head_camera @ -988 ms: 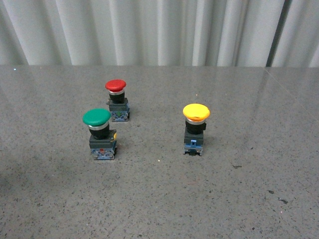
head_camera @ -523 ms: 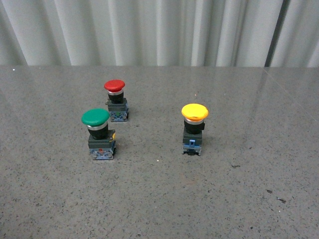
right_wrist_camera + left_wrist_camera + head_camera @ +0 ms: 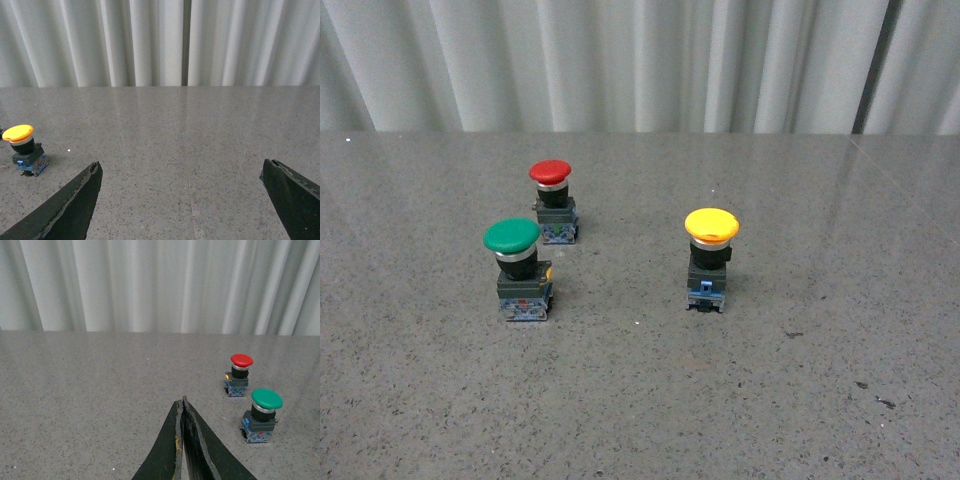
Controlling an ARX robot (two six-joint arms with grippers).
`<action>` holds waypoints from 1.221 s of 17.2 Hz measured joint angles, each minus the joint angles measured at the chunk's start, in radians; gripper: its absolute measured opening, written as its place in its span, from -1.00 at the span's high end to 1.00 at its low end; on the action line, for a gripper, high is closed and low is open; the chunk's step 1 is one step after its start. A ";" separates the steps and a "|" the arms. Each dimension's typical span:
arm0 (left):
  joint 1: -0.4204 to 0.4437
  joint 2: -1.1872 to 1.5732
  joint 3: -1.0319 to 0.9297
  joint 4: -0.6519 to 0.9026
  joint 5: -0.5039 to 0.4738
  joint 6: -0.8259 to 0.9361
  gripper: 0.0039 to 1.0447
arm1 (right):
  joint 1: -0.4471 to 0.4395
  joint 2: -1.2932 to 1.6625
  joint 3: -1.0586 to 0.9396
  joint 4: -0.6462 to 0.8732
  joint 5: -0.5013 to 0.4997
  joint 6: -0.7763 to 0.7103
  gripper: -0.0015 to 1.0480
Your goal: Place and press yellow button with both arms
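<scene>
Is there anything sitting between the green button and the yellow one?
Nothing: front view shows only bare tabletop between green button and yellow button.

Green-capped button stood upright left of centre. Red-capped button sat above and slightly right of it, apart. Grey speckled table filled the lower frame, white pleated curtain the top.

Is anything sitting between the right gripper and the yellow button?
Nothing visible. Only bare table lies between the open right gripper and the yellow button; the green button and red button stand apart on its far side.
</scene>
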 joint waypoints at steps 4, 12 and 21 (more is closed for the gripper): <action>0.000 -0.058 -0.033 -0.035 0.000 0.000 0.97 | 0.000 0.000 0.000 0.000 0.000 0.000 -0.87; 0.001 -0.270 -0.068 -0.213 0.000 0.000 0.97 | 0.000 0.000 0.000 0.000 0.000 0.000 -0.87; 0.001 -0.270 -0.068 -0.208 0.000 -0.002 0.01 | 0.000 0.000 0.000 0.000 0.000 0.000 -0.87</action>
